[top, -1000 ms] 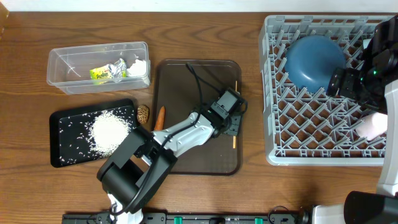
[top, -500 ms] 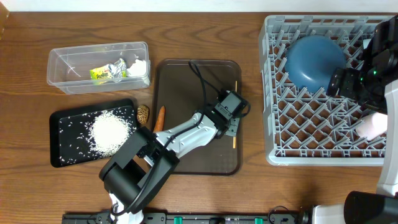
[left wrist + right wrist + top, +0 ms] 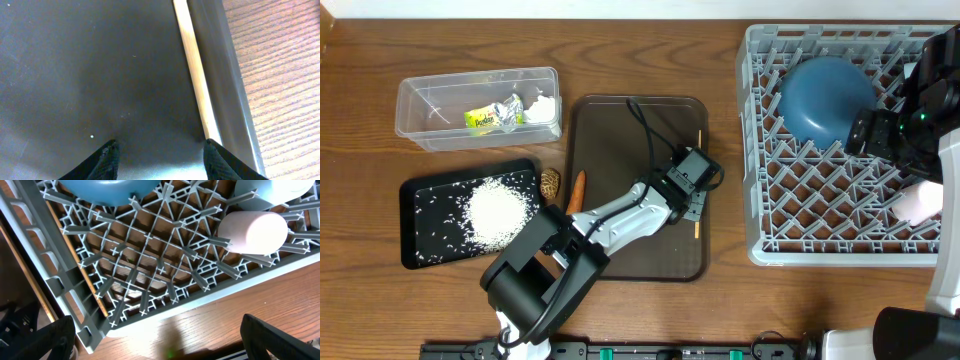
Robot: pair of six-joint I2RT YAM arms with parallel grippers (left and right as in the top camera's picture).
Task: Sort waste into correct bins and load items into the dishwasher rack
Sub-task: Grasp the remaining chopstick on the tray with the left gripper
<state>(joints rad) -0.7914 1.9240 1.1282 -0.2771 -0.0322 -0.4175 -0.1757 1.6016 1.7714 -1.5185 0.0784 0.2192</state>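
— Now, where is the left gripper working?
— It is hanging low over the brown tray, at its right side. Its fingers are standing apart and gripping nothing; only bare tray floor is showing between them.
— And the chopstick?
— It is lying flat along the tray's right rim, with its near end running down to just beside one fingertip (whether the two are touching cannot be told from the wrist view).
— What is the right gripper doing?
— It is hanging above the rack, with its fingers spread wide and nothing between them.
— What is sitting in the rack?
— The blue bowl is resting dome-up toward the far side. The cup is lying on its side near the right edge.
— And the waste?
— The wrapper and tissue are sitting together in the tub. Rice is lying heaped on the black tray. The nut is lying between the black tray and the brown one, the carrot just inside the brown tray's left edge.
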